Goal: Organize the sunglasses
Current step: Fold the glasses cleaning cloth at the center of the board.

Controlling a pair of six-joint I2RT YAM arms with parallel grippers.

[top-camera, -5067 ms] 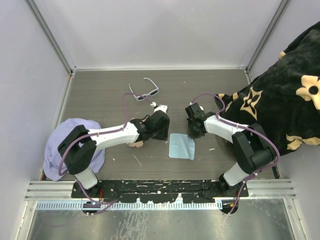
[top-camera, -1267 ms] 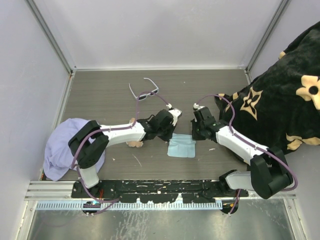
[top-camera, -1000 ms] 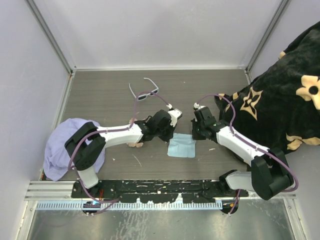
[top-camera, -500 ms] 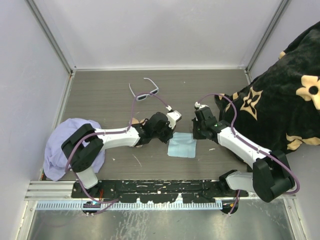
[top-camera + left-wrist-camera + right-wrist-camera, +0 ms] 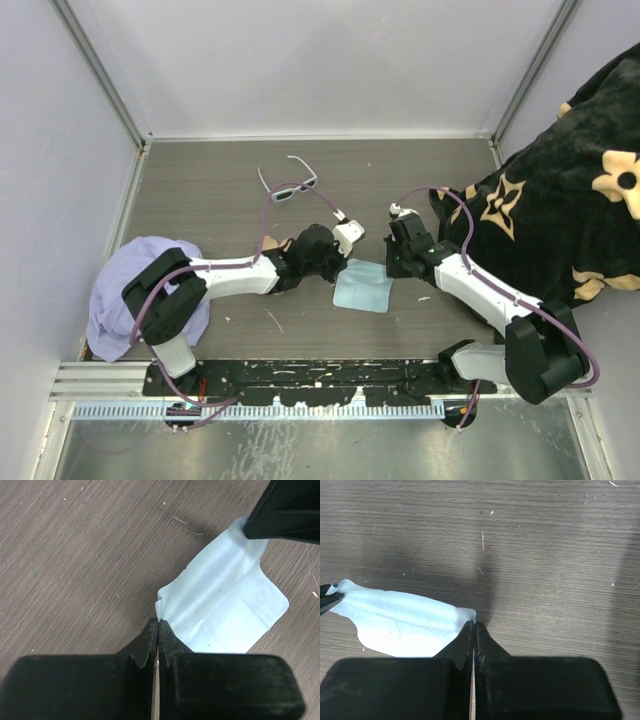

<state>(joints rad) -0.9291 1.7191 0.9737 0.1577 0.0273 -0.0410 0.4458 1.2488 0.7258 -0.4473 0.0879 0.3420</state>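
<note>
I have both arms on the light blue cloth (image 5: 362,291). My left gripper (image 5: 158,625) is clamped tight on the cloth's far left corner, and my right gripper (image 5: 474,625) is pinched on its far right corner, so that edge runs between the two. The sunglasses (image 5: 290,186) lie on the table (image 5: 200,190) with temples unfolded, beyond the cloth to its far left, well apart from it and untouched

left gripper (image 5: 157,625): came over to the left back corner of the blue cloth (image 5: 362,292), now pinching it | right gripper (image 5: 474,625): moved up, still pinching the right back corner | blue cloth: back edge lifted and wrinkled, was flat
</note>
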